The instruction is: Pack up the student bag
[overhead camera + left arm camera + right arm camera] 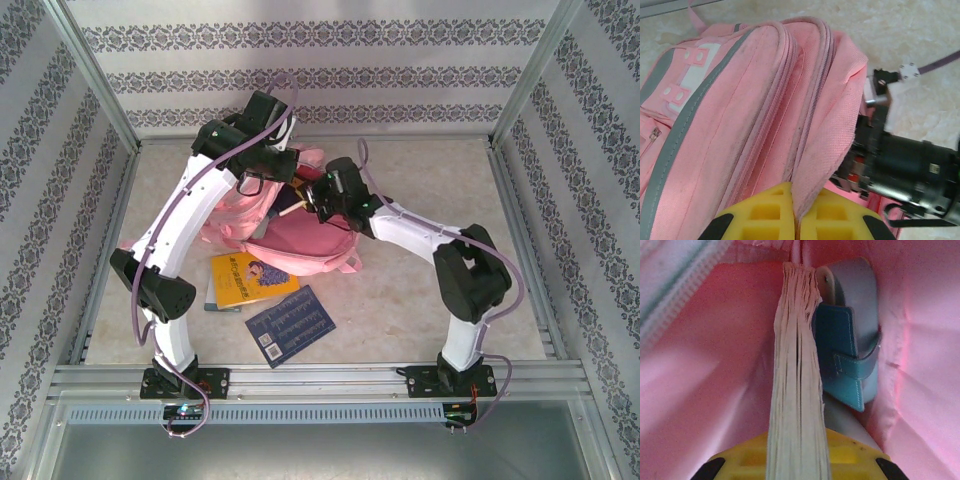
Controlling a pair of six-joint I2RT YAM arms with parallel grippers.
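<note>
Left gripper (796, 212) clenched on student bag (740, 115) mouth flap; right gripper (797, 465) grasps book (796, 365) inside; mouth faces near-right, long axis hidden under arms.

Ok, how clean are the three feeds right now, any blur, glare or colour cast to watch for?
Top external: soft, even light, no glare, student bag easy to read. Left wrist: bag fabric sharp, left hand soft at the bottom edge, right arm blurred. Right wrist: heavy pink cast inside the bag; the book in the right hand blurs near the lens, teal case crisper.
</note>
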